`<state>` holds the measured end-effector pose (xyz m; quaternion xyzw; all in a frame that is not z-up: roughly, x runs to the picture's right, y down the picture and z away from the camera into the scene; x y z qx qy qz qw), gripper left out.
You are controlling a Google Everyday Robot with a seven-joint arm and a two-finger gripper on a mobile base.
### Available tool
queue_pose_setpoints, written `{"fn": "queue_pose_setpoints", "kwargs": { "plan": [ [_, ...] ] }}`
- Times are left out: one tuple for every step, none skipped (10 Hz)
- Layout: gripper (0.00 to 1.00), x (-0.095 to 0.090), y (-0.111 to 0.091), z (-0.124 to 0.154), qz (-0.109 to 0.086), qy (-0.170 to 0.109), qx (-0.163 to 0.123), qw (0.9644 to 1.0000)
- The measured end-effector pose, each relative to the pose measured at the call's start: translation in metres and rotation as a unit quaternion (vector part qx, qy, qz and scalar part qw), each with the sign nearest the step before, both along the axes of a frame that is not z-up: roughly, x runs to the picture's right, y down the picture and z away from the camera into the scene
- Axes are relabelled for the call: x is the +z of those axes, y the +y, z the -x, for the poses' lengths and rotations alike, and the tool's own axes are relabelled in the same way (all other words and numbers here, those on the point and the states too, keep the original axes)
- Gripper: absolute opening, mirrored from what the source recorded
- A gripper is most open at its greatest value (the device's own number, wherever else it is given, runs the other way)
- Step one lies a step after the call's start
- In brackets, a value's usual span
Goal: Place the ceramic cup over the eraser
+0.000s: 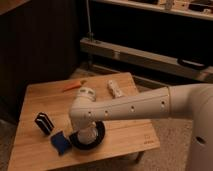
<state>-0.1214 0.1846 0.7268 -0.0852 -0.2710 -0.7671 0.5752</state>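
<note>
Over the round black bowl (99, 135) at the front of the wooden table (127, 136), the gripper (86, 133) hangs with its jaws spread wide. The small white ceramic cup is out of my sight, probably under the wrist. I'd descend straight, close around its wall, then carry it left to the black white-striped eraser (44, 123). I count one eraser, one bowl, one flat blue block (60, 142).

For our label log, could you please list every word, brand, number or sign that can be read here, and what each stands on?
No text can be read anywhere.
The eraser bears only white stripes, no letters.
The blue block and the black bowl show no print.
The tool, lowered into the black bowl, shows no marking.
</note>
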Motion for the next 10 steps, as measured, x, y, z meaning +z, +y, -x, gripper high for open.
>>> {"fn": "queue_pose_setpoints", "kwargs": {
  "plan": [
    [0.75, 0.006, -0.006, -0.006, -0.005, 0.007, 0.005, 0.9999],
    [0.66, 0.009, -0.008, -0.01, -0.007, 0.013, 0.009, 0.9999],
    [0.53, 0.012, -0.009, -0.013, -0.006, 0.017, 0.011, 0.9998],
    [0.46, 0.013, -0.008, -0.013, -0.005, 0.017, 0.012, 0.9998],
    [0.36, 0.015, -0.007, -0.012, -0.001, 0.019, 0.011, 0.9998],
    [0.24, 0.015, -0.006, -0.01, 0.003, 0.017, 0.008, 0.9998],
    [0.16, 0.016, -0.005, -0.009, 0.006, 0.017, 0.006, 0.9998],
    [0.06, 0.015, -0.004, -0.008, 0.008, 0.018, 0.004, 0.9998],
    [0.01, 0.015, -0.004, -0.009, 0.008, 0.018, 0.003, 0.9998],
    [0.0, 0.015, -0.004, -0.008, 0.009, 0.018, 0.003, 0.9998]
  ]
}}
